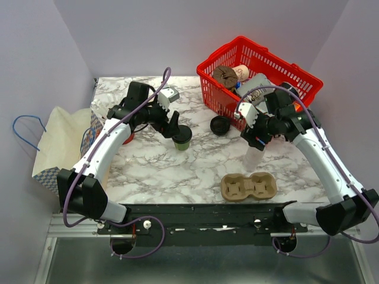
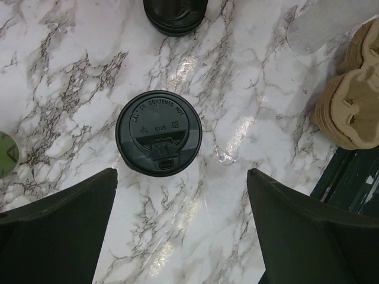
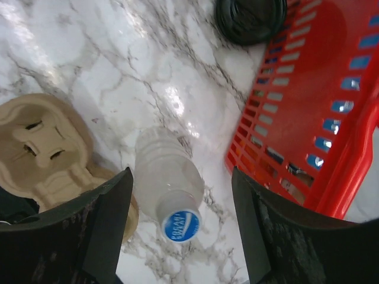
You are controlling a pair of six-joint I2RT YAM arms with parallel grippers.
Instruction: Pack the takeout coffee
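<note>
Item: coffee cup point(image 1: 182, 138), olive green with a round black lid fitted. It stands upright on the marble bench point(image 1: 201, 160), left of centre, apart from everything else.

Left claw point(image 1: 176, 126): hangs just above and beside the cup. In the wrist view its two fingers point(image 2: 59, 231) are spread wide with only bare bench between them. The lidded cup sits just beyond the tips. Nothing is held.

Right claw point(image 3: 182, 171): fingers point(image 3: 284, 236) are spread wide. A clear bottle point(image 3: 169, 183) with a blue cap stands upright below the gap, and neither finger presses on it. Nothing is held.

Other contents:
- Loose black lid point(image 1: 220, 125), flat on the bench just beside the front wall of the basket, between the cup and the bottle.
- Cardboard cup carrier point(image 1: 249, 186), two wells, both unfilled, near the front edge and close to the bottle.
- Red basket point(image 1: 296, 89), far right corner, holding mixed items that are too small to tell.
- Paper bag point(image 1: 59, 142), standing open off the left edge of the bench.
</note>
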